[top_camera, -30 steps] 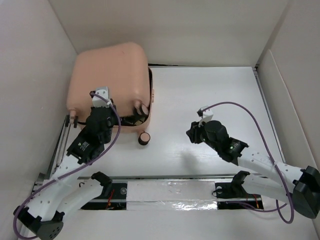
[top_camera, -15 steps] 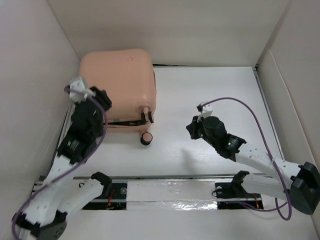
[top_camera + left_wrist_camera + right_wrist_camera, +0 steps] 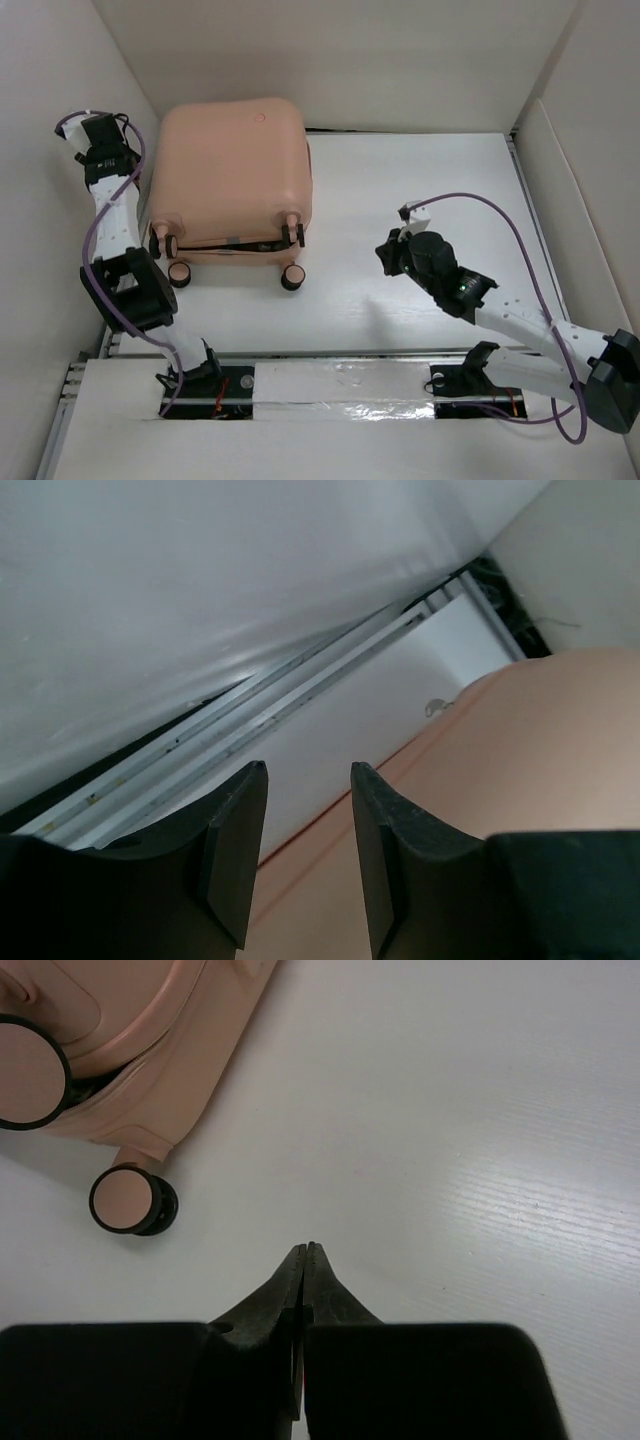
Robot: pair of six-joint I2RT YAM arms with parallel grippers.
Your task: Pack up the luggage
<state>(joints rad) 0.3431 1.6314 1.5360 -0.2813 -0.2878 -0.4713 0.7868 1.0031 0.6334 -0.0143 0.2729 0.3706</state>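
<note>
My left fingers (image 3: 232, 850) have lifted off, half-open and empty, my right fingers (image 3: 282, 1300) shut on nothing, leaving the suitcase (image 3: 235, 175) slightly ajar (packed, I judge) at the far-left corner of the desk (image 3: 420, 190).

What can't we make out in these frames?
- Top view: the suitcase shell hides its contents.
- Top view: the left fingers are hidden behind their own wrist.
- Right wrist view: the suitcase is cut off by the top-left edge; only two wheels show.
</note>
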